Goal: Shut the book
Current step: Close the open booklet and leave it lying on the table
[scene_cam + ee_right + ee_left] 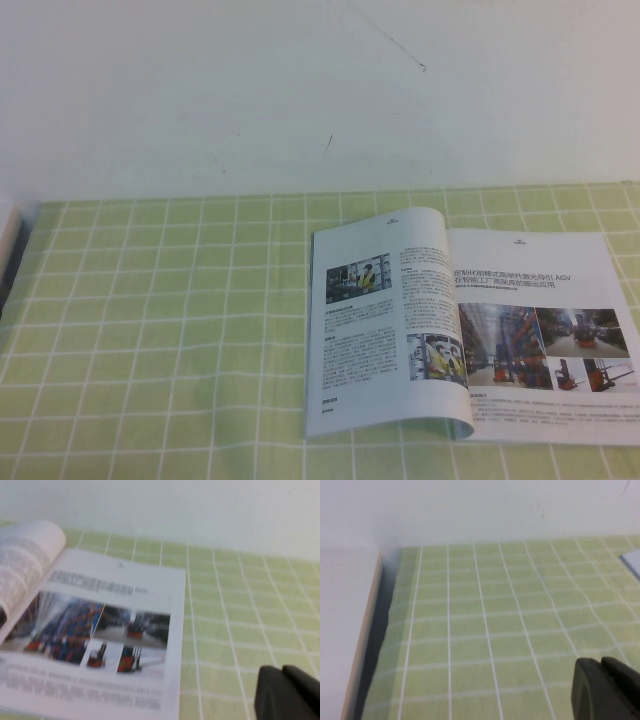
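Book [470, 335] lies open on the cloth [160, 330], on the table's right half and toward the front. Its left page arches up over the spine and its right page lies flat. The wall [250, 90] stands behind the table. A board [8, 245] sits at the table's left edge, well apart from the book. The left gripper [602, 680] is above the cloth between board and book. The right gripper [285, 690] is above the cloth near the right page's outer edge.
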